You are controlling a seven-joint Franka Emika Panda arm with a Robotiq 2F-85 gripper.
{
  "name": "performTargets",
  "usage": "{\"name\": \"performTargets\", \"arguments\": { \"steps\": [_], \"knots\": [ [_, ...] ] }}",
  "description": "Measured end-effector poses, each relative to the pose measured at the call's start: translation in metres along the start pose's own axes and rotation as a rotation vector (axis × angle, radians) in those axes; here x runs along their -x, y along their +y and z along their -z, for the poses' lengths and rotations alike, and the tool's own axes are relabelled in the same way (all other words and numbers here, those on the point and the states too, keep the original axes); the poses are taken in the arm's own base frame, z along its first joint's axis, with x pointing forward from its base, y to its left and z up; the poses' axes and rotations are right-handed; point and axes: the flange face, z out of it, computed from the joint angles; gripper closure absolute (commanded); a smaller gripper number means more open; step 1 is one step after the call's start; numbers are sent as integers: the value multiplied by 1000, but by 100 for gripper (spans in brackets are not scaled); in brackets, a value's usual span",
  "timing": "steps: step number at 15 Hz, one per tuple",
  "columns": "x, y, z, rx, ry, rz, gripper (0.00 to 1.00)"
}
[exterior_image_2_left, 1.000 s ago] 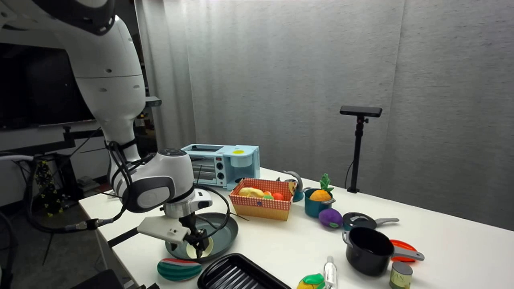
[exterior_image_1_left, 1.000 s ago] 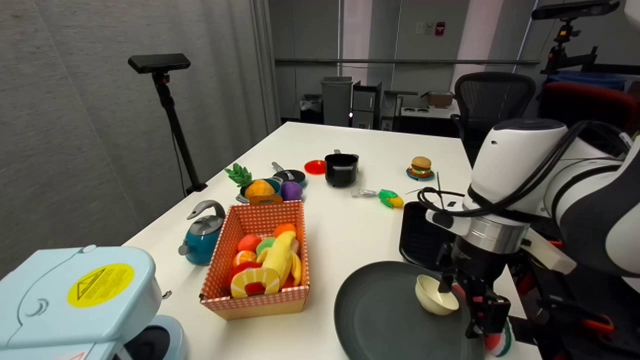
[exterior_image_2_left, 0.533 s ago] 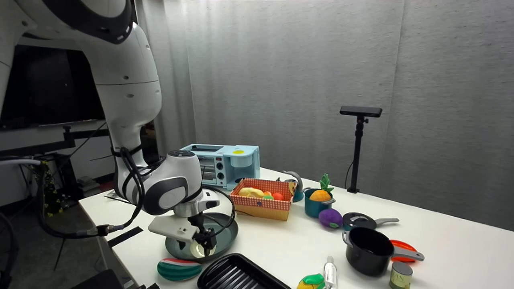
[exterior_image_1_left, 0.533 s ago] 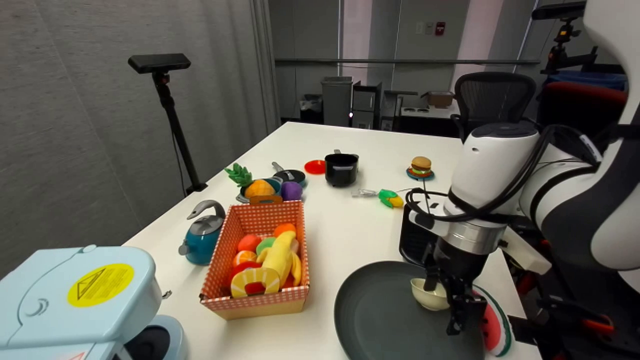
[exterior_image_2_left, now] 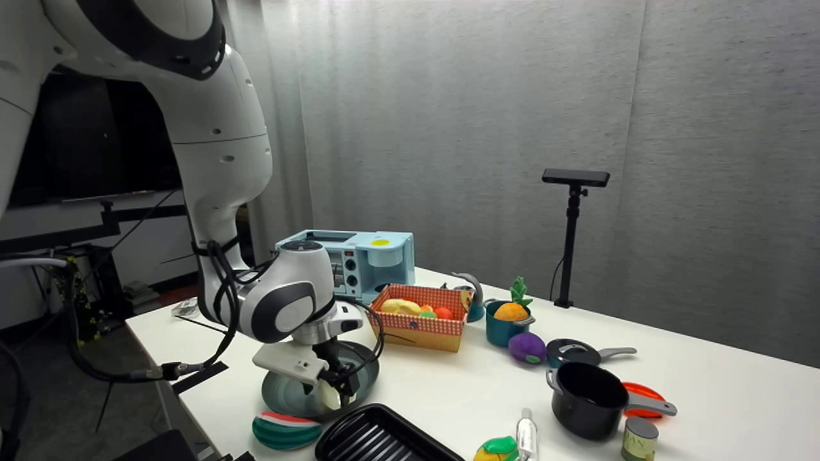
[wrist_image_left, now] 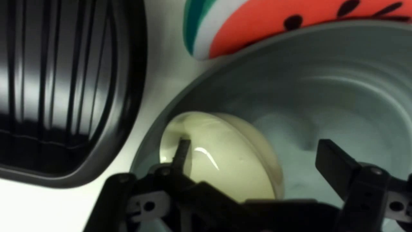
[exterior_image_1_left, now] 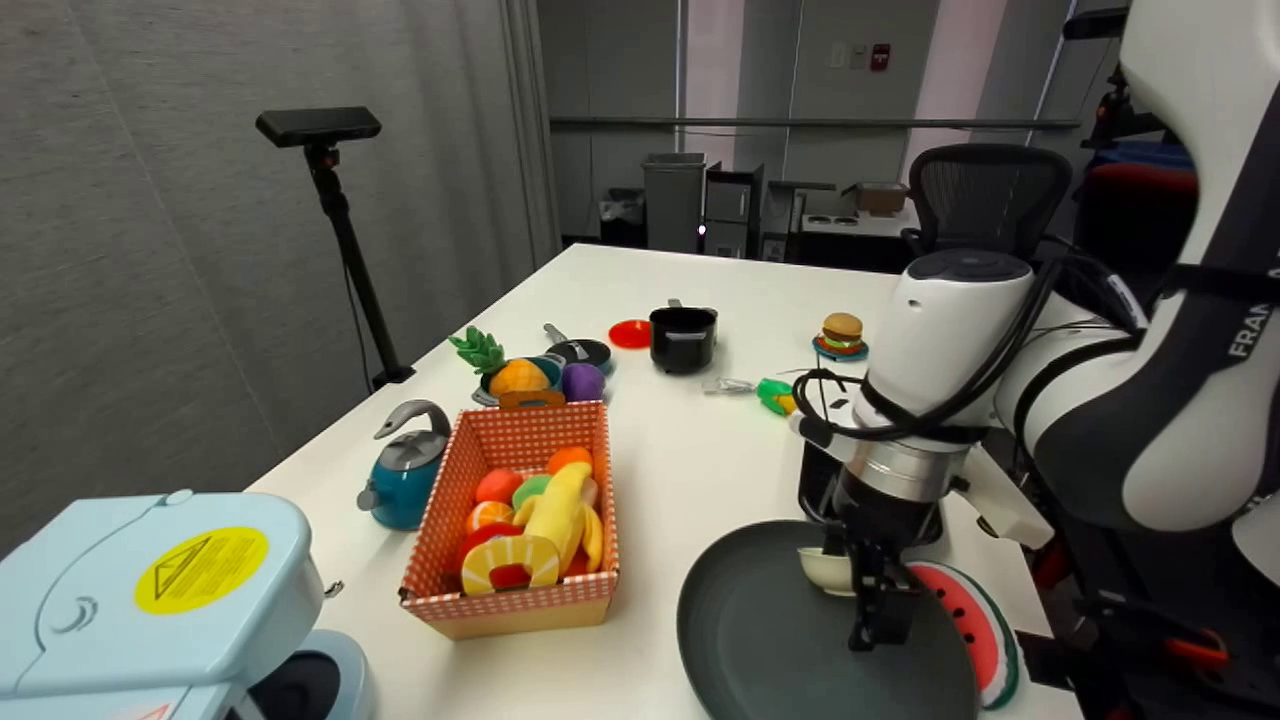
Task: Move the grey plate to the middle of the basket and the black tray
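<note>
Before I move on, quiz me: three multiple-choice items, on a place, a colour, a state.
1. Where is the cream bowl: A) basket, B) black tray, C) grey plate?
2. What colour is the kettle body: A) red, B) teal, C) yellow?
3. How do the fingers stand: A) apart, B) shut together, C) clamped on the bowl?

1 C: both exterior views show it within the plate's rim.
2 B: an exterior view shows its teal side.
3 A: the wrist view shows a wide gap between them.
</note>
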Motion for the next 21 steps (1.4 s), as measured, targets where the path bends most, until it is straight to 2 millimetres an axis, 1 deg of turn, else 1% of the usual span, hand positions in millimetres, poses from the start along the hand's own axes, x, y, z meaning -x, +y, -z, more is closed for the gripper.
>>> {"name": "performTargets", "arguments": {
  "steps": [3, 6, 14, 17, 21],
  "knots": [
    [-19, 20, -3, 30, 25, -63, 0],
    [-37, 34, -5, 53, 50, -110, 0],
    [-61, 56, -8, 96, 86, -192, 0],
    [-74, 72, -11, 124, 106, -240, 0],
    [-89, 98, -19, 167, 126, -295, 0]
  ]
}}
